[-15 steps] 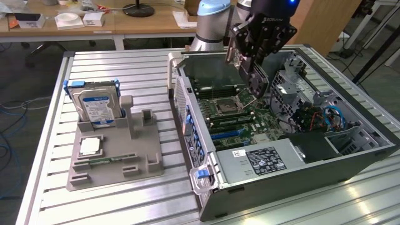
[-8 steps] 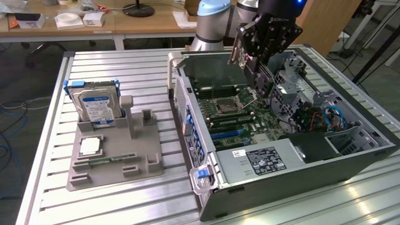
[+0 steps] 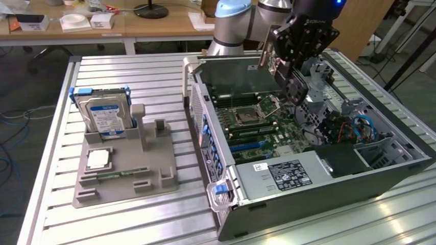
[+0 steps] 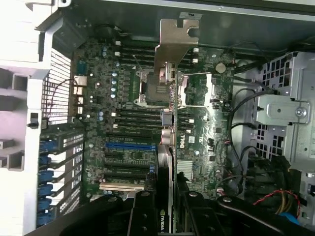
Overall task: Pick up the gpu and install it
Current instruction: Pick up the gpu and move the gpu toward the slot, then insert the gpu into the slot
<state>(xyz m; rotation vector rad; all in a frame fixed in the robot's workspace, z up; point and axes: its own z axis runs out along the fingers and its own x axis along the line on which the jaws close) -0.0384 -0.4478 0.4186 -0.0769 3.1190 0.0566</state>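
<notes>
One thin dark gpu (image 4: 169, 120), edge-on, with a silver bracket (image 4: 175, 44) at its end away from the gripper (image 4: 170, 196), is clamped between the jaws. It hangs over the motherboard (image 4: 123, 123) inside the open computer case (image 3: 327, 196), at one o'clock in the exterior view.

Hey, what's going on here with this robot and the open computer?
A robot arm holds the gpu between its jaws, which are shut on the card. The card hangs edge-down over the motherboard inside the open case and is not yet seated in a slot. Beside the case, a hard drive stands in a grey holder.
</notes>
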